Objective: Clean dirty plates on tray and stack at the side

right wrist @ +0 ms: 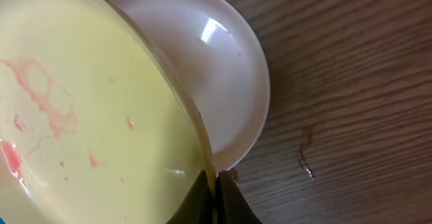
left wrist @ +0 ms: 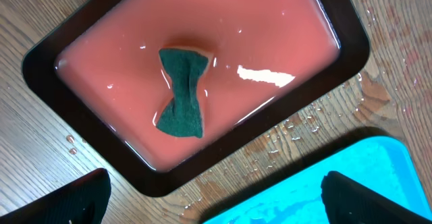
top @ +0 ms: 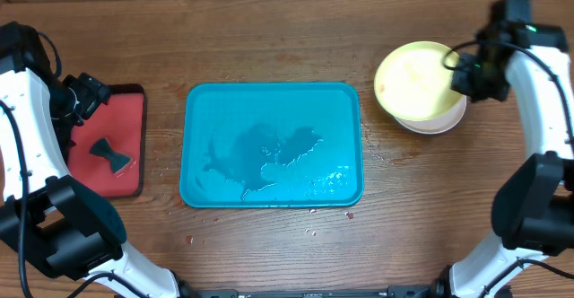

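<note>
The turquoise tray [top: 273,144] lies at the table's middle, wet and with no plates on it; its corner shows in the left wrist view [left wrist: 351,183]. My right gripper [top: 468,72] is shut on the rim of the yellow-green plate [top: 414,81], holding it tilted over the white plate [top: 439,120] at the right. In the right wrist view the fingers [right wrist: 214,196] pinch the yellow-green plate [right wrist: 88,109], which carries faint red smears, above the white plate [right wrist: 216,69]. The light blue plate is hidden. My left gripper [left wrist: 216,200] is open and empty above the red tray.
A dark-rimmed red tray [top: 112,141] at the left holds pinkish water and a dark green sponge [top: 109,153], also in the left wrist view [left wrist: 182,92]. Water drops and small crumbs lie on the wood around the turquoise tray.
</note>
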`<control>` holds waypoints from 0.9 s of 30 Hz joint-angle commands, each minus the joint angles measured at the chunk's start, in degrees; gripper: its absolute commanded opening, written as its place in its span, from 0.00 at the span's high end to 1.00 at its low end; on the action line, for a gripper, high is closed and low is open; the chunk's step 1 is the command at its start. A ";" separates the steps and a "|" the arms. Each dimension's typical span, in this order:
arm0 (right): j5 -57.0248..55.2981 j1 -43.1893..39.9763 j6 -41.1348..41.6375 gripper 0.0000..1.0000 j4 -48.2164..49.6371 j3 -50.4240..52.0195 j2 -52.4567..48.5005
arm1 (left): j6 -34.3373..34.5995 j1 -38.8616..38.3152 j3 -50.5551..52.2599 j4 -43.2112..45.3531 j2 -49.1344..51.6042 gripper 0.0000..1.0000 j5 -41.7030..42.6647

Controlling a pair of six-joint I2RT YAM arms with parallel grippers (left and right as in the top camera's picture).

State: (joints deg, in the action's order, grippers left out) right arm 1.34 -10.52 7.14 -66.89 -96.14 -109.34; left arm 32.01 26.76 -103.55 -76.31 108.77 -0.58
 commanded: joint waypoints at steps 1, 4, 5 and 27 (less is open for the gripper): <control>7.96 -5.05 1.11 0.96 5.31 5.62 1.86 | -0.28 0.22 -0.85 -0.11 -0.87 0.00 0.42; 7.76 -6.88 3.87 0.96 9.90 9.03 1.86 | -0.28 0.22 -0.85 -0.11 -0.87 0.00 0.42; 7.74 -7.21 4.35 0.96 11.50 10.10 1.86 | -0.28 0.22 -0.85 -0.11 -0.87 0.00 0.42; 13.79 -7.43 5.09 0.36 2.14 10.75 18.67 | -0.28 0.22 -0.85 -0.11 -0.87 0.00 0.42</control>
State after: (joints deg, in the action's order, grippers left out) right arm 12.60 -18.24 11.86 -62.76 -83.90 -101.78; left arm 32.01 26.76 -103.55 -76.36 108.77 -0.58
